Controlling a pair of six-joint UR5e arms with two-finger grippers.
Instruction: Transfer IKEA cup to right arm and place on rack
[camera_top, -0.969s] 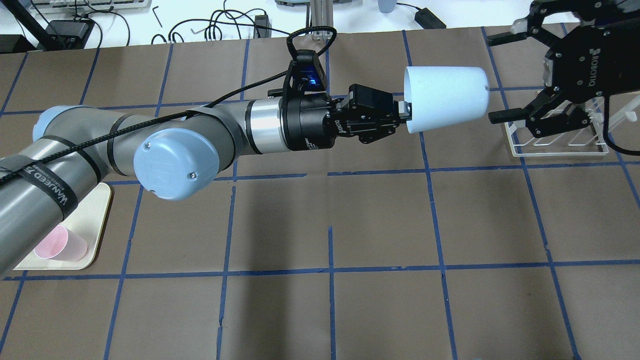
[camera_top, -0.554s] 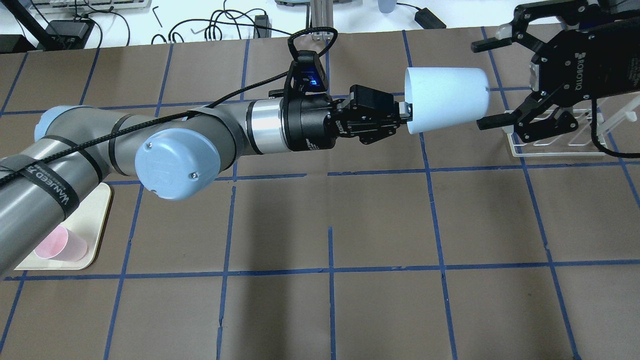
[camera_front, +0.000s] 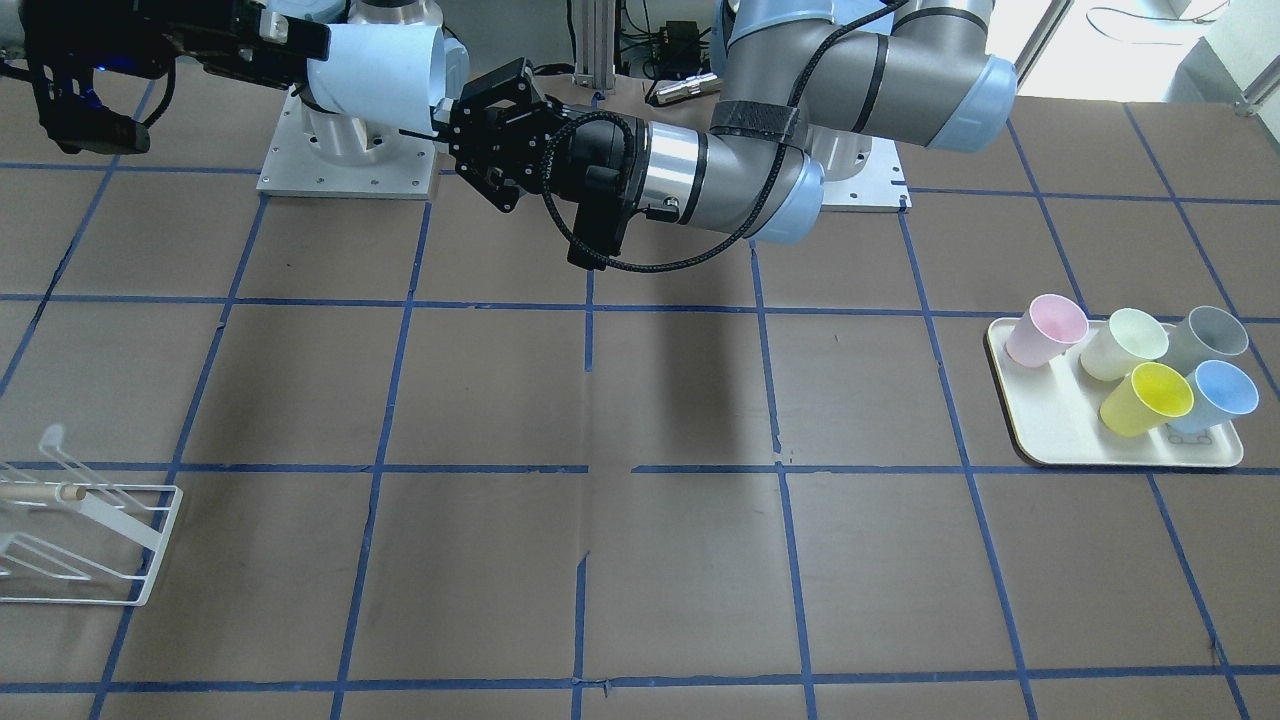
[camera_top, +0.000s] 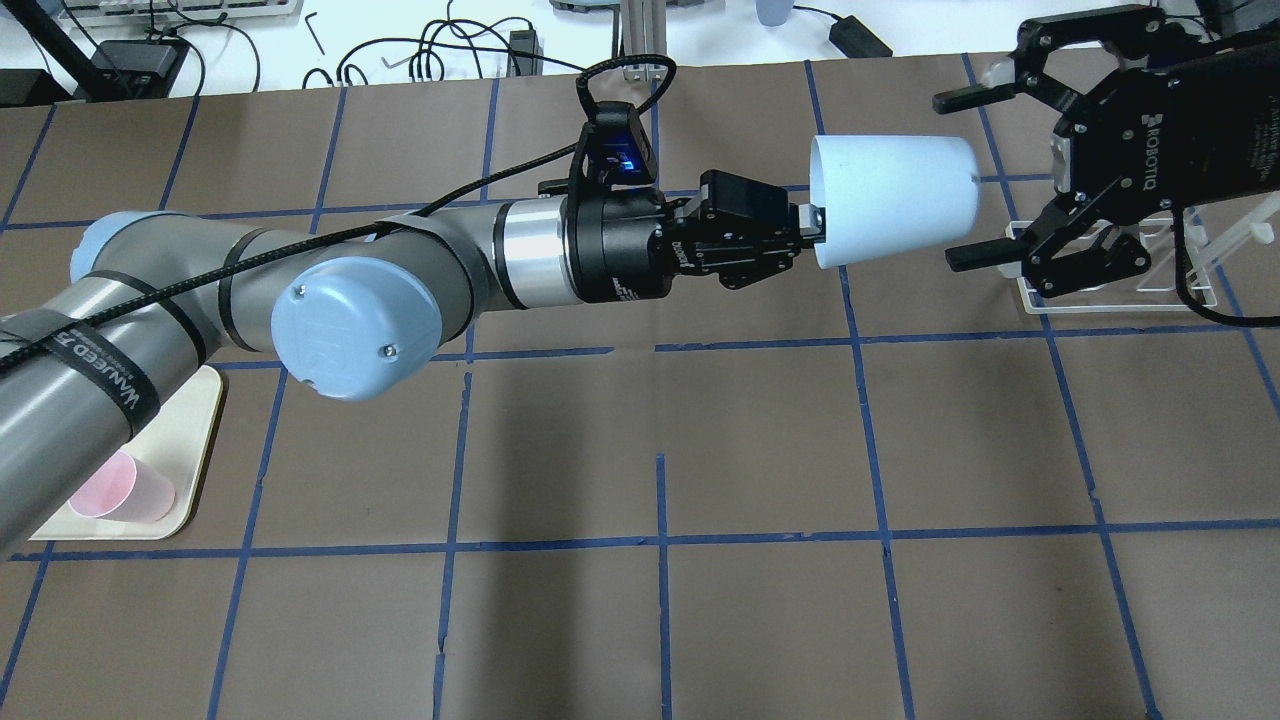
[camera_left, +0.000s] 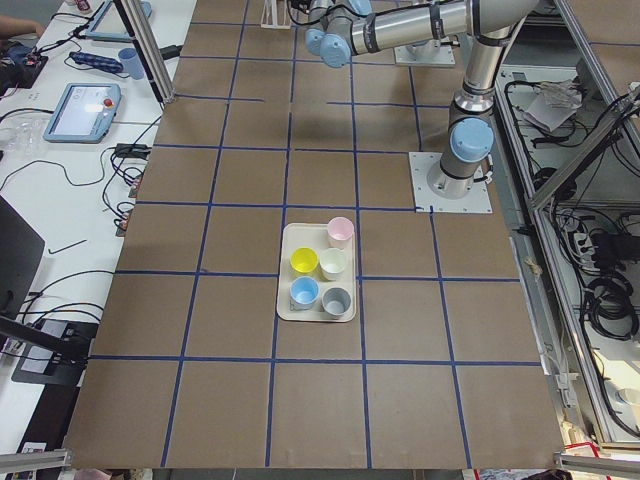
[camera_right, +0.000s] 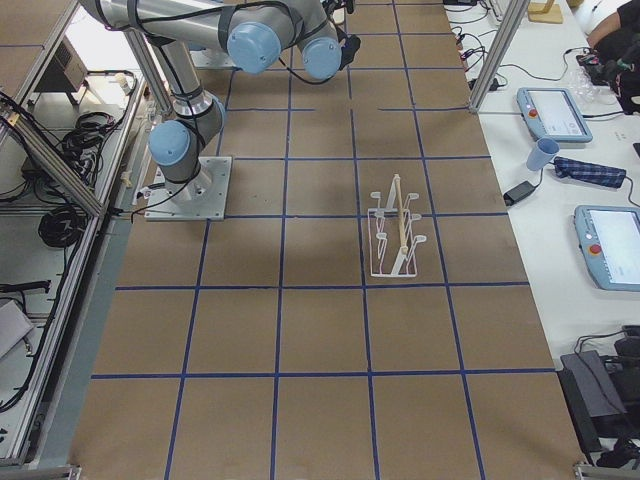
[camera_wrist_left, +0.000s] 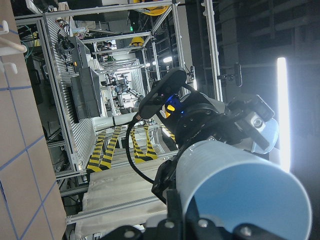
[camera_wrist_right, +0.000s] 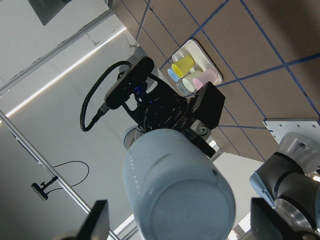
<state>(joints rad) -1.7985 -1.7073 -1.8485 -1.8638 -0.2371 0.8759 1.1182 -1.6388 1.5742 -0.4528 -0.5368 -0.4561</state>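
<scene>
A robotics lab — left arm (camera_top: 400, 260), right arm (camera_right: 178, 75), teach pendants (camera_right: 556, 113).

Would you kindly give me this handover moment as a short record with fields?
held item: pale blue tapered plastic cup, horizontal in the air
left gripper: shut on the cup's rim
right gripper: open, straddling the cup's base end, not closed on it
rack: white wire rack with wooden rod, no cup on it
tray: flat cream tray carrying five other cups
stage: handover not yet done
</scene>
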